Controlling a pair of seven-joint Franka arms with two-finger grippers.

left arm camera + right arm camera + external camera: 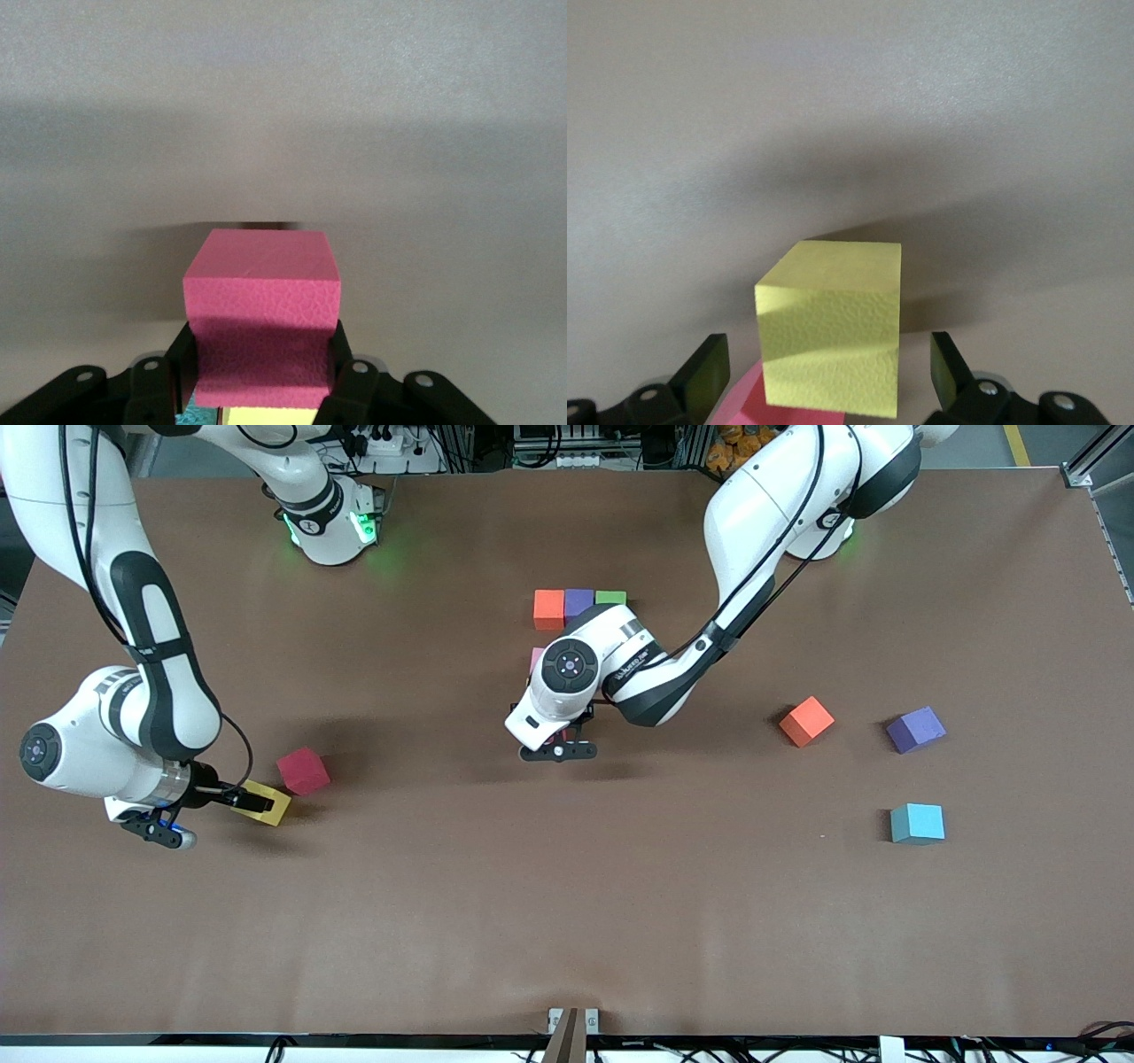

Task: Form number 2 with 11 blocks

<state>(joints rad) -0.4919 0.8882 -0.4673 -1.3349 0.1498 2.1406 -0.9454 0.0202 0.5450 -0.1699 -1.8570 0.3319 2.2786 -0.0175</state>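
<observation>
**Two Claws Down, One Pink Block in Question**

My left claw hung low at mid-table, over the unfinished number 2, and my own arm hid most of that figure! Its top row showed farthest from the front camera: orange, purple, green, side by side. A pink block sat right inside that claw, tight between the jaws. Gripped or just released, I could not tell.

At the right arm's end of the table, my right claw stood wide around a yellow block, with clear gaps on both sides. A red block lay just beside it.

Toward the left arm's end, three blocks lay loose: an orange block, a purple block and a light blue block.
</observation>
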